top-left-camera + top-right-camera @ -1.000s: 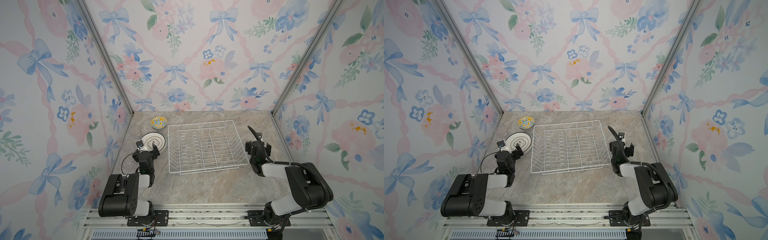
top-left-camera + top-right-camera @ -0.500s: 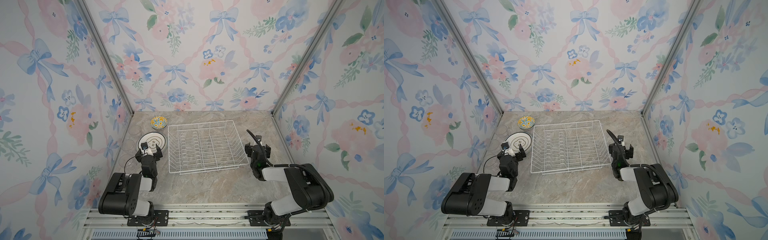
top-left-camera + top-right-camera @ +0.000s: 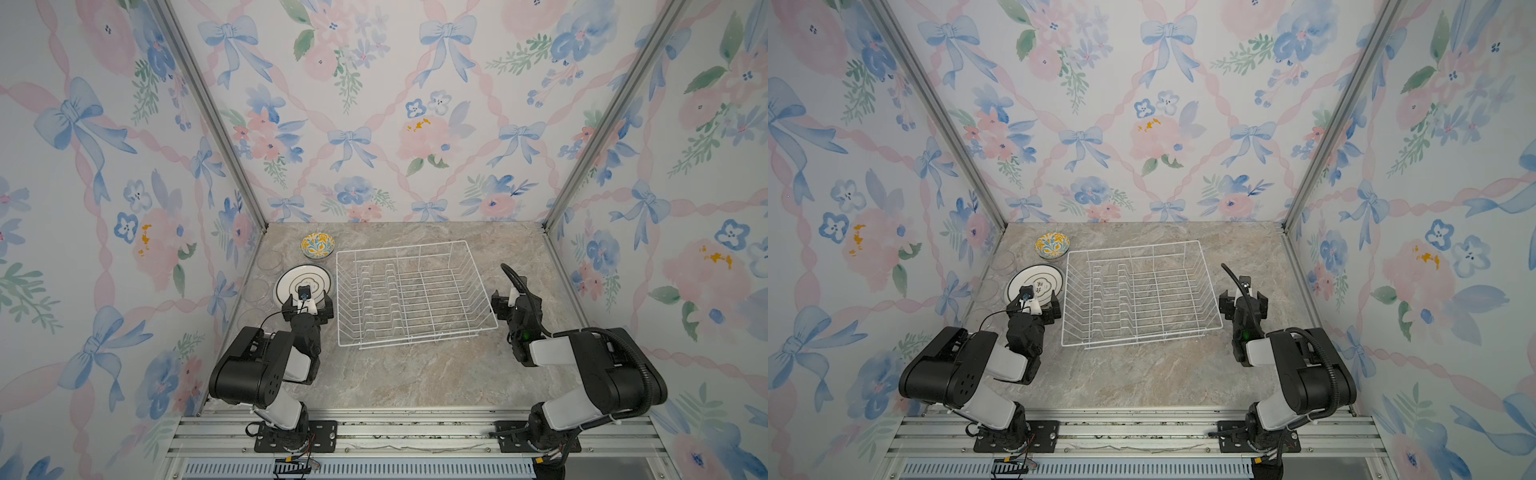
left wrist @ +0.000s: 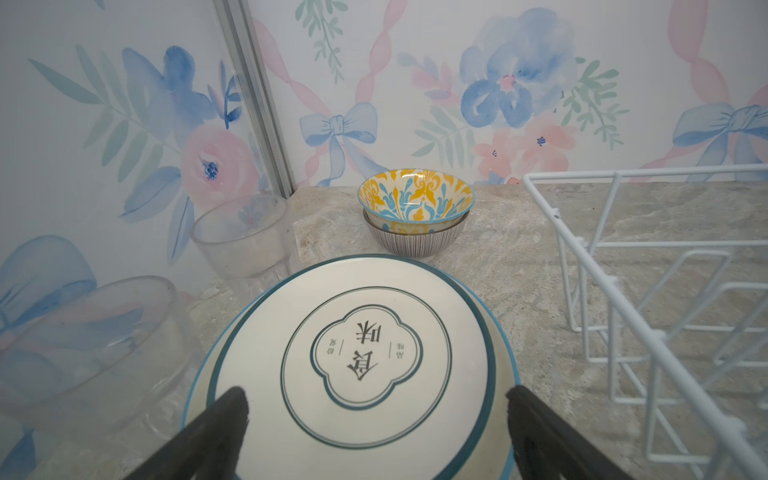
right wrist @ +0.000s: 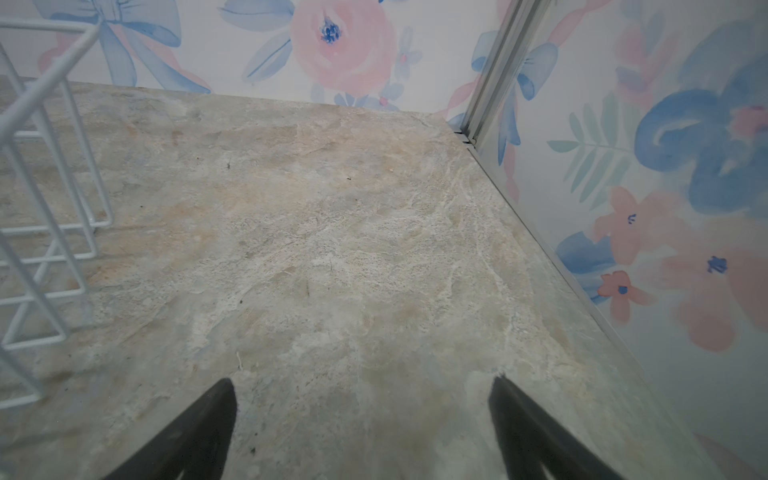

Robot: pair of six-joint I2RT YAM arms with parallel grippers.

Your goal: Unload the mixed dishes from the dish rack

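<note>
The white wire dish rack [image 3: 417, 336] [image 3: 1142, 336] stands in mid table with nothing in it. To its left lies a stack of white plates [image 3: 291, 280] [image 4: 365, 353]. Behind them the yellow-blue floral bowl [image 3: 317, 245] sits nested in the grey-striped bowl [image 4: 415, 243]. Clear glasses [image 4: 243, 237] [image 4: 83, 345] line the left wall. My left gripper [image 3: 307, 305] [image 4: 376, 399] hovers open over the plates' near edge, holding nothing. My right gripper [image 3: 515, 301] [image 5: 361, 390] is open above bare table, right of the rack.
Floral walls close in the table on three sides, with metal posts in the back corners. The rack's corner [image 5: 50, 25] shows at the edge of the right wrist view, its rim [image 4: 602, 268] beside the plates in the left wrist view.
The left gripper has shifted slightly toward the rack over the plates' near edge. The right arm has barely moved. Both grippers stay open.
</note>
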